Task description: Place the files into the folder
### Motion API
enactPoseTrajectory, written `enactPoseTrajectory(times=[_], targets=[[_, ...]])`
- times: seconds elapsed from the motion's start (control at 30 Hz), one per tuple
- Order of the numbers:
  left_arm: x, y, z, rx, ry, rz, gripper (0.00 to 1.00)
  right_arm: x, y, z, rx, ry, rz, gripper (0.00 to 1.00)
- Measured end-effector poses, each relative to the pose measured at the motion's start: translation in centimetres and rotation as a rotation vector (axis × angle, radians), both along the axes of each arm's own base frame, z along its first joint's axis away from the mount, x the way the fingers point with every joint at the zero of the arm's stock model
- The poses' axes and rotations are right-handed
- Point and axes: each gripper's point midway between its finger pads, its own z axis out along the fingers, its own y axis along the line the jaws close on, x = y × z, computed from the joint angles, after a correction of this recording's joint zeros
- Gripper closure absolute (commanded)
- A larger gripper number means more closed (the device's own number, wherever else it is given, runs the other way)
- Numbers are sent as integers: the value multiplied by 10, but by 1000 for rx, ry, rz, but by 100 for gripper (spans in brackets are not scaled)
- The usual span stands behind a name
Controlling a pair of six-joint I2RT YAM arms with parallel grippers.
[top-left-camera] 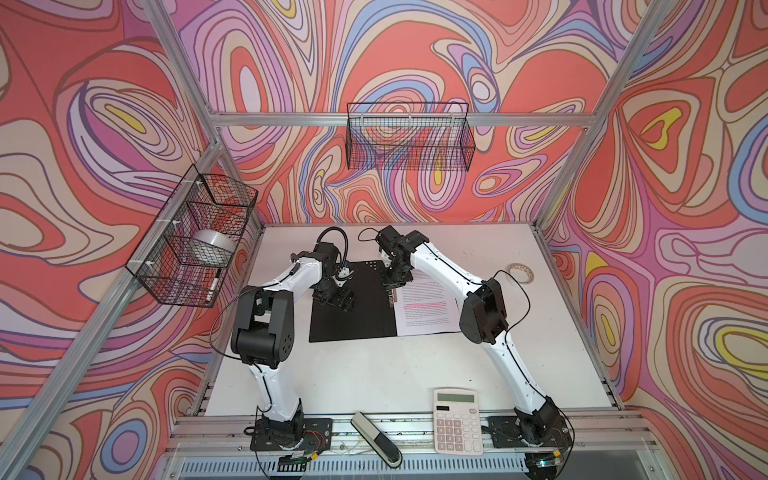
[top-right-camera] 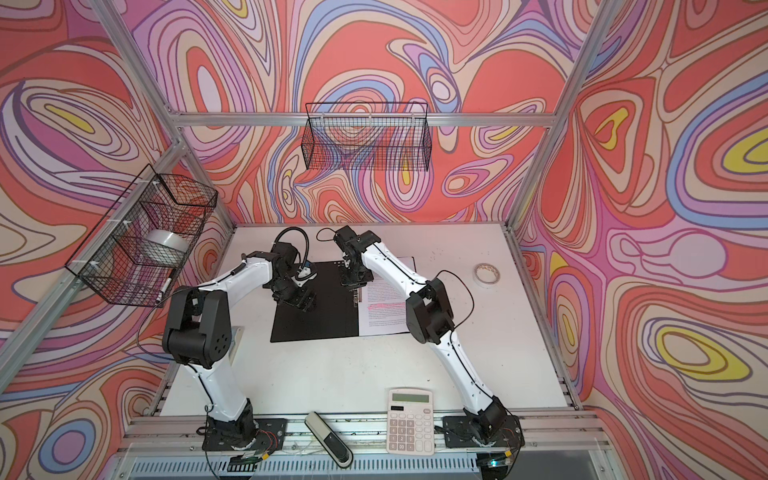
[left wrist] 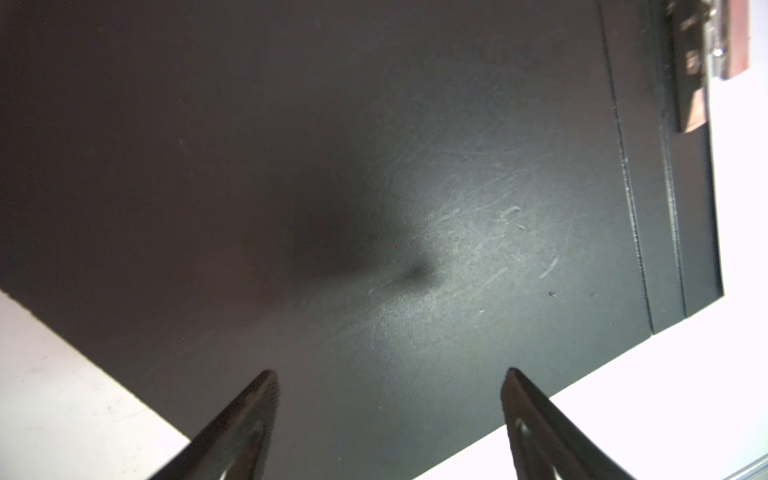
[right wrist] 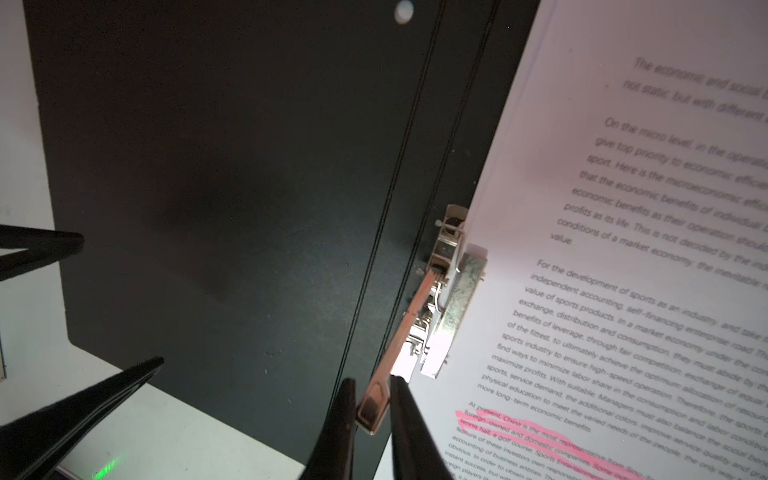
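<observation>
White table (top-left-camera: 374, 374) carries the folder (top-left-camera: 353, 320), open with its black side up, slightly toward 12 o'clock of centre. On its 3 o'clock half lie the files (top-left-camera: 428, 316), their edge under the metal clip (right wrist: 453, 307). Over the 9 o'clock flap the left pincer (left wrist: 390, 374) hangs wide open, holding nothing. The right pincer (right wrist: 372, 379) is narrowed to a pinch on the clip lever (right wrist: 374, 409).

Bright, wide-angle top views; dim wrist close-ups, blown-out table (left wrist: 62, 395), blurred files (right wrist: 648, 208).
</observation>
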Motion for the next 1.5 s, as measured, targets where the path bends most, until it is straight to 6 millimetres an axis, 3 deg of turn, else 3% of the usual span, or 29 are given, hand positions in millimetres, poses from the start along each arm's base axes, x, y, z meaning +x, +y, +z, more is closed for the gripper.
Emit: enactPoseTrajectory(times=[0.5, 1.5], targets=[[1, -3, -10, -10, 17, -16, 16, -2, -2, -1, -9, 10, -1, 85], [7, -15, -3, -92, 3, -5, 17, -4, -4, 5, 1, 24, 9, 85]])
